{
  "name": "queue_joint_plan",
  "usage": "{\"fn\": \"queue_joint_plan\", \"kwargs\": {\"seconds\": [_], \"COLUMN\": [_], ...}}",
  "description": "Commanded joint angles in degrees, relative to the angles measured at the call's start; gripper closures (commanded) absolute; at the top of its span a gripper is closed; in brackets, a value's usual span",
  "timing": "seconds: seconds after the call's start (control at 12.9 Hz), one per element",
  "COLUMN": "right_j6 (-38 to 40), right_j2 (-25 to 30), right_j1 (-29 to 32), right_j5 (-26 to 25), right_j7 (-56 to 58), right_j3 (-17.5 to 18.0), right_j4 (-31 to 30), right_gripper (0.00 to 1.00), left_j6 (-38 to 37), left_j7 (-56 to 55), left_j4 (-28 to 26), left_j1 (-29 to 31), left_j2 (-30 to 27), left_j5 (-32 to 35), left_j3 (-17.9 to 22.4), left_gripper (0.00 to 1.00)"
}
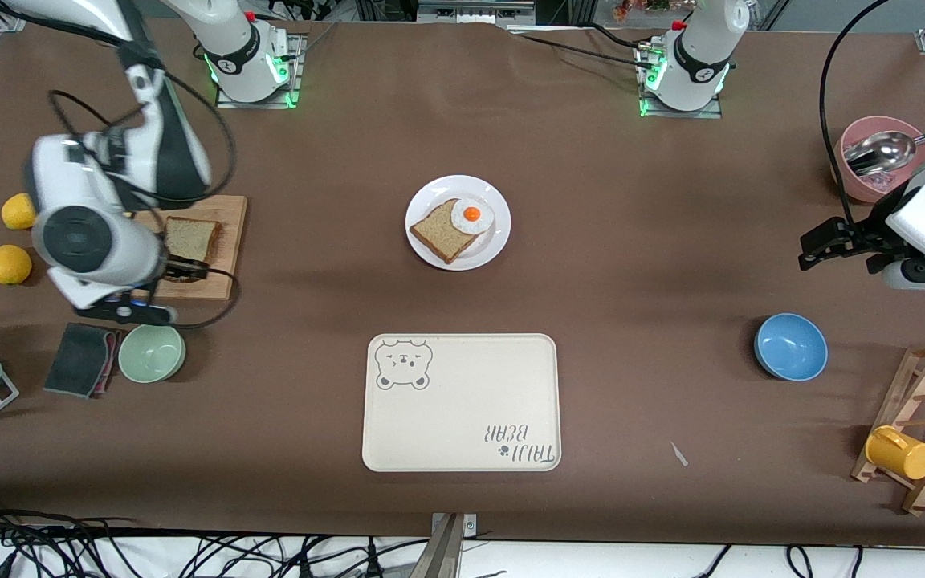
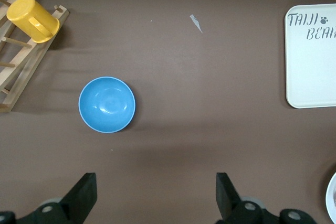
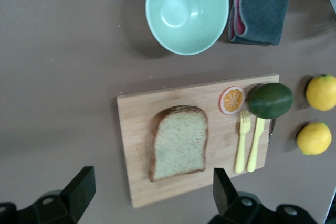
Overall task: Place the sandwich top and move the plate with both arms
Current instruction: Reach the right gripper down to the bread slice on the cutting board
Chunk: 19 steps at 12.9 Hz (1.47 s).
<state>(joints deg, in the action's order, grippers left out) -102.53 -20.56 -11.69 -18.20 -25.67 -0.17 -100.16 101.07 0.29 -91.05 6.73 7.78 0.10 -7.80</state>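
1. Two tools, both released: the right tool (image 3: 147,192) hangs over the wooden board (image 3: 194,145), fingers spread wide, and the left tool (image 2: 155,198) waits, spread too, over bare worktop (image 1: 631,265) near the blue bowl (image 1: 791,346).
2. Nearest the front camera, at six o'clock from the plate, lies the cream tray (image 1: 462,405), flat and matte.
3. At the worktop's centre the plate (image 1: 496,241), likely glossy, hard and slippery, carries a darker slice with fried egg (image 1: 472,215); grip its thin rim.
4. At nine o'clock from the plate, on the board, rests the sandwich top (image 3: 179,149): pale, speckled, probably light and soft. Pinch gently across its crust edges.
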Motion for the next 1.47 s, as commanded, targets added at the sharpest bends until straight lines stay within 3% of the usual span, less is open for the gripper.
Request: {"fn": "queue_joint_plan", "kwargs": {"seconds": [0.0,0.08,0.23,0.47,0.78,1.24,1.4], "right_j6": [-6.8,-9.3,-12.3,-17.5,-18.3,-19.5,-19.5], "right_j2": [-0.9,-2.3,-3.8,-4.0,-5.8,-7.1,-7.2], "right_j1": [-0.1,-0.1,-0.1,0.5,0.6,0.9,1.2], "right_j5": [-2.8,-4.6,-6.9,-7.1,-7.1,-7.0,-7.0], "right_j7": [-6.4,-9.2,-15.3,-16.6,-16.7,-18.7,-18.7], "right_j3": [-0.3,-0.4,-0.4,-1.4,-3.6,-4.0,-4.1], "right_j4": [-5.4,-7.0,-10.6,-14.7,-15.6,-15.7,-15.7], "right_gripper": [0.05,0.05,0.16,0.33,0.5,0.55,0.65], "left_j6": [0.4,0.4,0.4,0.4,0.1,-1.5,-4.1], "left_j7": [-0.6,-0.6,-0.6,-0.9,-0.9,-0.8,-0.8], "left_j4": [0.4,0.4,0.4,0.4,0.4,-1.0,-1.1], "left_j1": [0.1,0.1,0.0,0.0,-0.1,0.1,0.0], "left_j2": [0.7,0.7,0.7,0.7,0.7,-1.8,-2.2], "left_j5": [0.8,0.8,0.8,0.9,1.0,1.2,1.2], "left_j3": [-0.1,-0.1,-0.1,-0.1,-0.1,-0.2,-0.2], "left_gripper": [0.0,0.0,0.0,0.0,0.0,0.0,0.0]}}
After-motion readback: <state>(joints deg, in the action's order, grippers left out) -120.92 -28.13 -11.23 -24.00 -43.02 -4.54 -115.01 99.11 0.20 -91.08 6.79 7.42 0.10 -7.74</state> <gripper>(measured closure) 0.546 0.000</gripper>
